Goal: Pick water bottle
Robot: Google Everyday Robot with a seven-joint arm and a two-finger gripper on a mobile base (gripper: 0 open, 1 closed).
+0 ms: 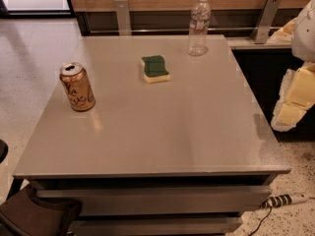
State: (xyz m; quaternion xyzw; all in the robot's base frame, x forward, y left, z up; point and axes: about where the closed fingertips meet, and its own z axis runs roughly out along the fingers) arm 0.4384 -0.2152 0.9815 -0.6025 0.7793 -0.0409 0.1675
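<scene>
Camera view suggests the opening step, the reach not yet made; the small clear plastic water bottle with a white cap (199, 26) stands upright at the far edge of the flat grey table (162, 132), well apart from the pale yellow-padded gripper (293, 100) off the table's right side; whether that gripper is open or closed I cannot tell. Next, I judge, it must cross to the bottle's side; the bottle's fill is unclear; the copper-gold soda can (77, 87) near the left edge hides its contents; a green-topped yellow sponge (155, 69) lies between them.

Behind sponge (155, 69) stands water bottle (198, 26), can (78, 88) left (all on table (172, 132)), pincer (291, 104) at right.
</scene>
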